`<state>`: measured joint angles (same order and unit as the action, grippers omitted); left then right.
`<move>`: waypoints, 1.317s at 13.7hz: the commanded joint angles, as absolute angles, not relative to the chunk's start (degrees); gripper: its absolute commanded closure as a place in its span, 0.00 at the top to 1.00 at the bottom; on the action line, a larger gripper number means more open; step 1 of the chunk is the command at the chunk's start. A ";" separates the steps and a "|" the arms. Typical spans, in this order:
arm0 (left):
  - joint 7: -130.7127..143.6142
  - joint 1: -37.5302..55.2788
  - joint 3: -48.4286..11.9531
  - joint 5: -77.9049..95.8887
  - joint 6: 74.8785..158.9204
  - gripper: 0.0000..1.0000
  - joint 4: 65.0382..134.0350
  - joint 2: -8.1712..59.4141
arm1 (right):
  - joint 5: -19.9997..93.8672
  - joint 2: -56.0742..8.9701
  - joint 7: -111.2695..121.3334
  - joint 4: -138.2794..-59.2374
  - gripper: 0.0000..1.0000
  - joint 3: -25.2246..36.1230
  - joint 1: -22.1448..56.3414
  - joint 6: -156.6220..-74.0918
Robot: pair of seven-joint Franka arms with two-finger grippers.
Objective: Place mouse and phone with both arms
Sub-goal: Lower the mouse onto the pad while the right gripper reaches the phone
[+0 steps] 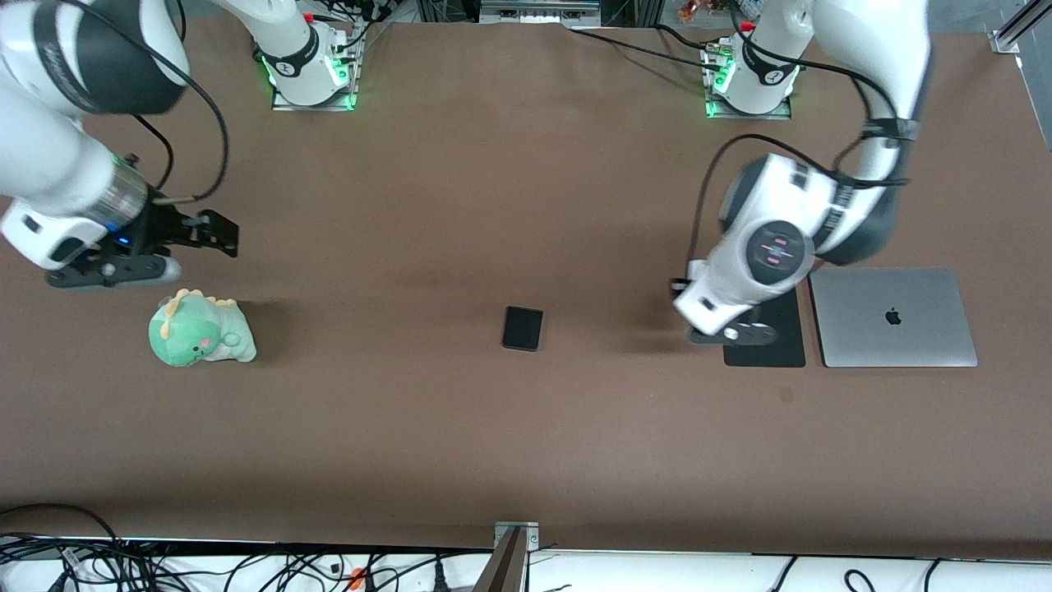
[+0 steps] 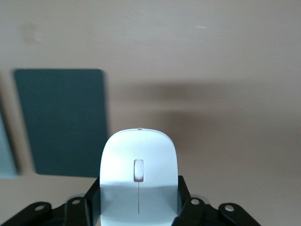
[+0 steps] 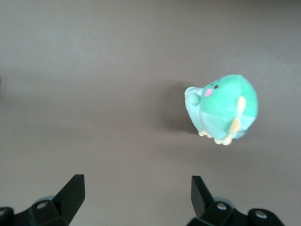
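Observation:
The white mouse [image 2: 138, 175] is gripped between the black fingers [image 2: 92, 197] of my left gripper [image 2: 138, 190]. In the front view that gripper [image 1: 734, 332] is over the edge of the black mouse pad [image 1: 781, 345] that faces the phone, and the wrist hides the mouse. The pad also shows in the left wrist view [image 2: 61, 120]. The black phone [image 1: 523, 328] lies flat mid-table, apart from both grippers. My right gripper [image 1: 215, 233] is open and empty above the table at the right arm's end, close to the green plush; in its wrist view [image 3: 137, 192] only bare table lies between the fingers.
A closed silver laptop [image 1: 892, 317] lies beside the mouse pad toward the left arm's end. A green plush dinosaur [image 1: 200, 330] sits near the right gripper and shows in the right wrist view [image 3: 223, 108]. The brown table [image 1: 509, 205] spreads between the arms.

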<state>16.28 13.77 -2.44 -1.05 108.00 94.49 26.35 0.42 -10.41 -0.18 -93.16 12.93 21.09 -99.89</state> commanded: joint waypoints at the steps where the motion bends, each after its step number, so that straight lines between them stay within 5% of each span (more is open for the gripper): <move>1: 7.76 7.22 -3.52 -1.76 108.28 0.27 95.54 27.24 | -0.01 -11.78 -0.34 -92.90 1.00 12.57 23.46 -100.28; 9: 4.75 1.41 -3.96 -4.57 138.65 0.31 115.38 28.29 | 8.43 -27.48 -25.55 -92.11 1.00 12.13 38.30 -118.90; 11: 4.75 1.32 -3.96 -4.57 140.36 0.33 116.45 28.65 | 8.44 -34.07 -35.45 -88.44 1.00 12.13 42.87 -122.85; 12: 4.75 1.23 -3.96 -4.57 140.36 0.38 116.63 28.65 | 8.44 -38.10 -39.77 -84.76 1.00 12.13 44.54 -124.79; 14: 4.75 1.14 -3.96 -4.48 140.45 1.00 116.63 29.00 | 8.44 -45.23 -46.38 -76.94 1.00 12.13 46.49 -124.89; 18: 4.84 1.05 -3.96 -4.48 138.43 1.00 115.93 27.34 | 8.44 -49.91 -52.20 -73.83 1.00 10.99 48.25 -128.92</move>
